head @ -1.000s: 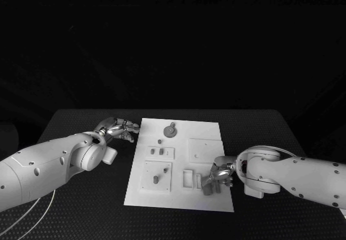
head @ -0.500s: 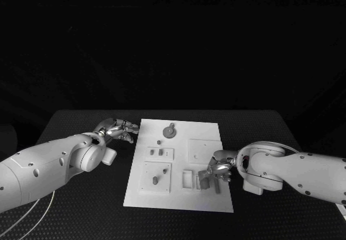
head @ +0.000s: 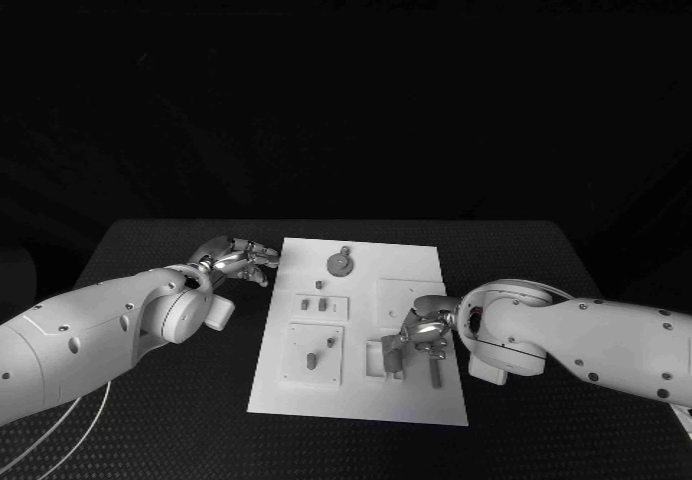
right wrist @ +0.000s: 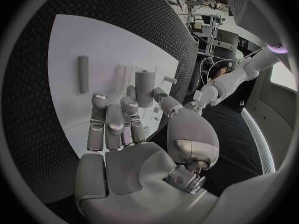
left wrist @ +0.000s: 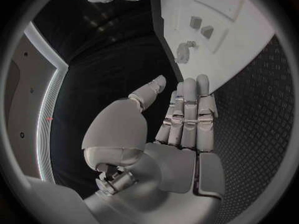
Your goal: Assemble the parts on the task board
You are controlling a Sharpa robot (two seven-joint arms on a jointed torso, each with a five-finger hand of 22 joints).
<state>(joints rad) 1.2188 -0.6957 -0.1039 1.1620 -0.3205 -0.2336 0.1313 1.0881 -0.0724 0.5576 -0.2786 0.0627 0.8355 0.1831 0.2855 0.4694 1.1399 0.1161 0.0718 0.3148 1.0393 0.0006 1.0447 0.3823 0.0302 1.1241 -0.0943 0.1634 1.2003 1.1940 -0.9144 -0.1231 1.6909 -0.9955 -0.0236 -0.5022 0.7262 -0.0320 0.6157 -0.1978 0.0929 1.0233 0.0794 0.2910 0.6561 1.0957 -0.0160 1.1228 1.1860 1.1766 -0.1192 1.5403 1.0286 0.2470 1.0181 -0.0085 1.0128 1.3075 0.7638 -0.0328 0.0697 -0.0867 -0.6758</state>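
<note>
Grey peg (right wrist: 144,88) is pinched level in the right hand (head: 421,333), which has lifted it off the near right part of the white board (head: 411,265), leaving a second peg (head: 434,372) lying there. The peg looks ready for insertion. Left hand (head: 240,258) remains just off the board's far left edge, fingers apart, empty.

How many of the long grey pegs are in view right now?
2. One long peg lies flat on the task board near the right hand; a second peg is held in that hand's fingers. Others may be hidden beneath it.
</note>
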